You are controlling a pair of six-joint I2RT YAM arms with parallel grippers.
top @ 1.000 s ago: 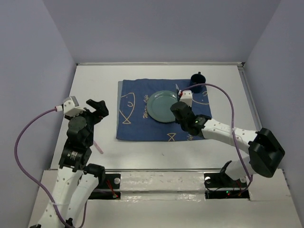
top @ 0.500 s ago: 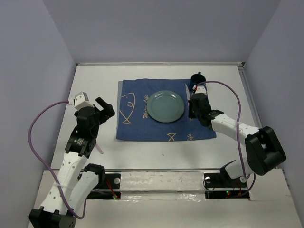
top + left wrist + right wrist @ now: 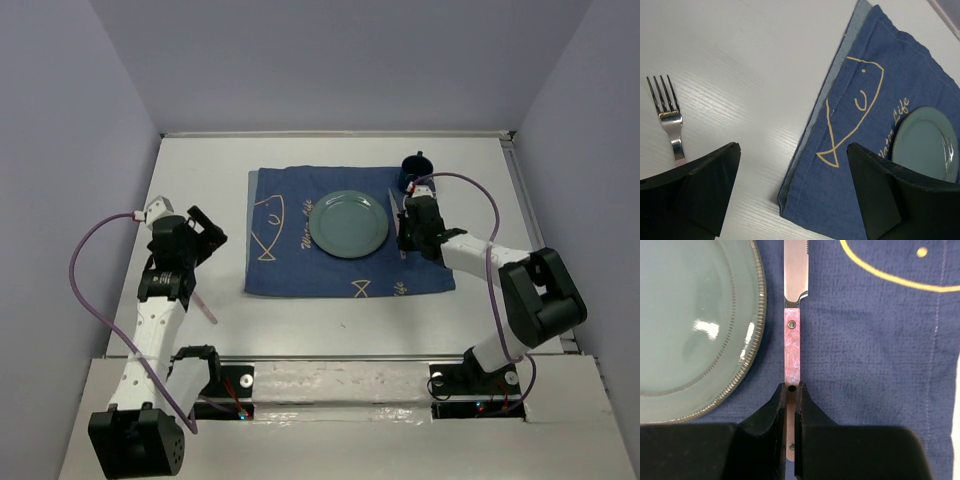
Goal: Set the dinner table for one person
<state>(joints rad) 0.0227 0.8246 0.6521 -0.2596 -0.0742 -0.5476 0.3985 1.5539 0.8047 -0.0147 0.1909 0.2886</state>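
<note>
Right pincer point(image 3: 791, 388) clasps knife point(image 3: 792, 335) just beside plate point(image 3: 690, 330).

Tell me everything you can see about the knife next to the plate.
The knife has a pink marbled handle with small metal rivets and a shiny steel blade. It appears to lie flat on the blue cloth, just right of the green plate and close to its rim without visibly touching it. The blade points away from the arms. The right pincer is shut on the rear part of the handle.
</note>
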